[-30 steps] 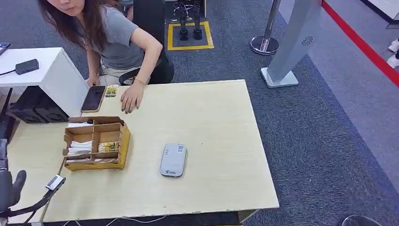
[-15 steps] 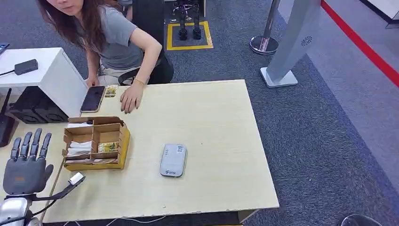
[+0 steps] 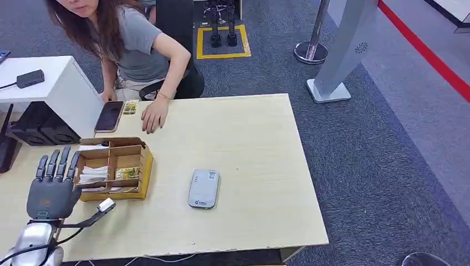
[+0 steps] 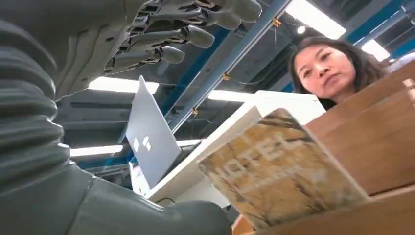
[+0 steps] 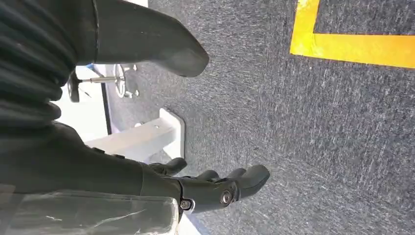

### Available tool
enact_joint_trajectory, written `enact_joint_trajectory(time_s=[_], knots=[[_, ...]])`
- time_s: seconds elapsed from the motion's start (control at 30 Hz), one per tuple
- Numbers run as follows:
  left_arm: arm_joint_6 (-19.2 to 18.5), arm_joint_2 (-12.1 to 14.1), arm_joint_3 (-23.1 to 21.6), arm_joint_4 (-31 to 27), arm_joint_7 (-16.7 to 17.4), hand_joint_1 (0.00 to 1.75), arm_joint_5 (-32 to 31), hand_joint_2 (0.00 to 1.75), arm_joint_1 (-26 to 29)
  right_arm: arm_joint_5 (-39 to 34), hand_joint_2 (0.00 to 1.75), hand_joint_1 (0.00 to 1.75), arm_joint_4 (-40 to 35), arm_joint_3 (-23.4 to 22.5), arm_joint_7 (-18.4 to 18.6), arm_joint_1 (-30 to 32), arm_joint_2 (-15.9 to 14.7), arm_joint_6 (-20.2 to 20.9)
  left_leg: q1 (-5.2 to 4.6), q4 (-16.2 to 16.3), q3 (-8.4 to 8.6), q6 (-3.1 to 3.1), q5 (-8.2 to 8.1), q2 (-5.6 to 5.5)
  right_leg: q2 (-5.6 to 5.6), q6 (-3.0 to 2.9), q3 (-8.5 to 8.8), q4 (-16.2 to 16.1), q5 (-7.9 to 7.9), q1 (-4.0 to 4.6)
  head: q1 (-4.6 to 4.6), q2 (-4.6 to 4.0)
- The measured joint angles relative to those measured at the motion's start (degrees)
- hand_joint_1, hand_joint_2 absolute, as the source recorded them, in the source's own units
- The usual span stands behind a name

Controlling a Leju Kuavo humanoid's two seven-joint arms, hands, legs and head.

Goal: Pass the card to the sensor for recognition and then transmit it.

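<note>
Nothing is done yet: the left hand (image 3: 51, 191) hovers spread and empty near the table's (image 3: 249, 138) left edge, beside the box (image 3: 113, 168) holding the card (image 3: 127, 173). Picking, scanning on the sensor (image 3: 204, 188) mid-table, and handover remain. The right hand (image 5: 215, 188) hangs open, empty.

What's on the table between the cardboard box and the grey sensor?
Bare tabletop lies between the cardboard box and the grey sensor, as the head view shows.

Place: a hotel-style reception mock-up inside a robot test hall, as I see it.
Desk: pale wooden table (image 3: 244, 138), card reader (image 3: 204, 188), box of hotel cards (image 3: 113, 168).
Floor: grey carpet (image 3: 366, 160), yellow floor square (image 3: 223, 41), red line (image 3: 427, 52), queue post (image 3: 313, 47).
</note>
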Motion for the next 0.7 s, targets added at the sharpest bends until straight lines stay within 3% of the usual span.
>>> enact_joint_trajectory(time_s=[0.6,0.67,0.7], knots=[[0.0,-1.9,-0.8,0.8,-0.5,0.05,0.0,1.75,-0.4,0.0,1.75,0.00,0.0,0.0,-0.3,0.0,0.0,-0.2,0.00,0.0,0.00,0.00,0.00,0.00,0.00,0.00,0.00,0.0,0.00,0.00,0.00,0.00],[0.0,-1.9,-0.8,0.8,-0.5,0.09,-0.2,1.75,-0.4,0.0,1.75,0.00,0.0,0.0,-0.3,0.0,0.0,-0.2,0.00,0.0,0.00,0.00,0.00,0.00,0.01,0.00,0.00,0.0,0.00,0.00,-0.02,0.00],[0.0,-1.9,-0.8,0.8,-0.5,0.24,-0.2,1.75,-0.4,0.0,1.75,0.00,0.0,0.0,-0.2,0.0,0.0,-0.2,0.00,0.0,0.00,0.00,0.00,0.00,0.01,0.00,0.00,0.0,0.00,0.00,0.00,0.00]])
